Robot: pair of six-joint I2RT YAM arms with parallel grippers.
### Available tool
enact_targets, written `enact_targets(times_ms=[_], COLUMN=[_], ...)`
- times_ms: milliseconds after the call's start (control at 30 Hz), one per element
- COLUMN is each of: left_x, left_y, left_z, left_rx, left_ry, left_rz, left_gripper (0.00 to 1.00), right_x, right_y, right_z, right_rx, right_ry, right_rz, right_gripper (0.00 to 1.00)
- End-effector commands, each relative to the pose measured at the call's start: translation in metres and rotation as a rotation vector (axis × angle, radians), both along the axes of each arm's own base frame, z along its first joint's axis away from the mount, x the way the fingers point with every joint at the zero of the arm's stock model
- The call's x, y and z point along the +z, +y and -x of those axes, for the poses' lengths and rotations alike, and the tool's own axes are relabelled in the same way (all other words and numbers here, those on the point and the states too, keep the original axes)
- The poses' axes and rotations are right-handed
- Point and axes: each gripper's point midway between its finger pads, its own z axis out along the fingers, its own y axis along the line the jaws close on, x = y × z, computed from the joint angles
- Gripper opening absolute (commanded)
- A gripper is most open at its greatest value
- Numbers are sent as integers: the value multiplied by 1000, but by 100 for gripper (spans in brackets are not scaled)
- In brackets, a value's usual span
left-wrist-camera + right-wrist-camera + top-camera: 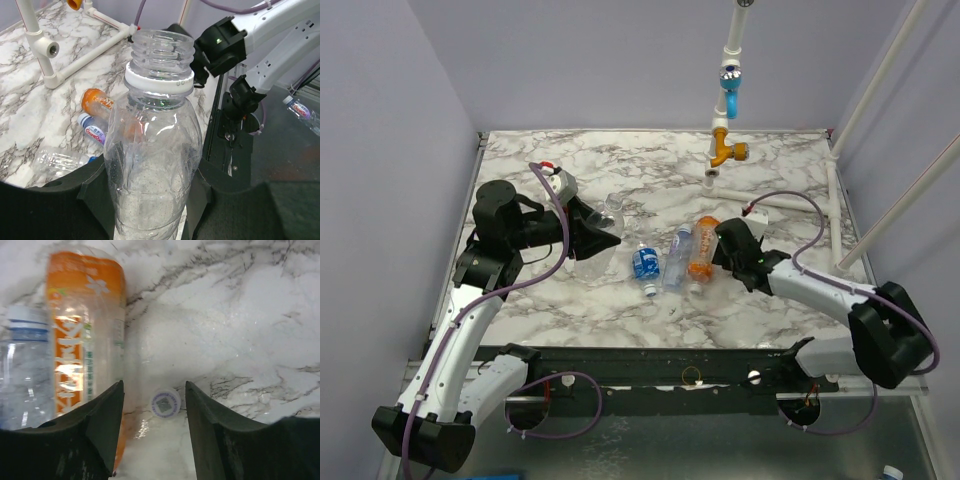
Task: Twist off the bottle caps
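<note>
Gripping the clear unlabelled bottle (155, 165) around its body, the left gripper (150, 200) has its jaws clamped on both sides and holds the bottle upright above the left part of the marble table (800, 190). The bottle's threaded neck is bare and open, with only a white ring below the threads.

On the right, the right gripper (154, 387) hangs low over the table with its jaws apart and nothing between them. A white bottle cap (165, 403) lies flat on the marble in the gap between the two fingers, touching neither. Just left of that cap lies the orange bottle (85, 330) on its side, and the slim light-blue-labelled bottle (678, 255) lies against its left flank. Further left lies the bottle with the dark blue label (644, 265). A white pipe with blue and orange fittings (725, 150) stands at the far edge.
</note>
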Motion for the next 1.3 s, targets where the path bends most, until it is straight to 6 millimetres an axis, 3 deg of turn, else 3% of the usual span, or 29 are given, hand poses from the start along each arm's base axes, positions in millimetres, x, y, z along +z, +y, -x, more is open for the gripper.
enact_targets(times_ms=[0,200,367,500,600,867,1000,1267], left_x=[2,4,1,2,2,2,2,4], left_y=[1,1,0,0,0,0,-1,-1], left_z=[4,3,1,0,-1,-4,-5,-5], left_rx=[-10,-6,-6,-5,-1,9,6,1], left_ry=[-26,-28,-18,-17,-14,-4,1,-7], left_rz=[1,1,-1,-2,-1,0,-1,0], left_gripper=[15,16,16,16,16,17,17,18], right_x=[61,189,282,329,360,403,401,369], right_y=[9,49,117,170,197,235,252,282], right_z=[-9,-9,19,51,69,89,87,80], right_rx=[64,311,674,964,1101,1290,1316,1304], right_ry=[-104,-365,-524,-598,-683,-784,-771,-686], right_rz=[-40,-202,-411,-548,-614,-763,-756,-674], right_gripper=[56,67,78,87,89,90,87,72])
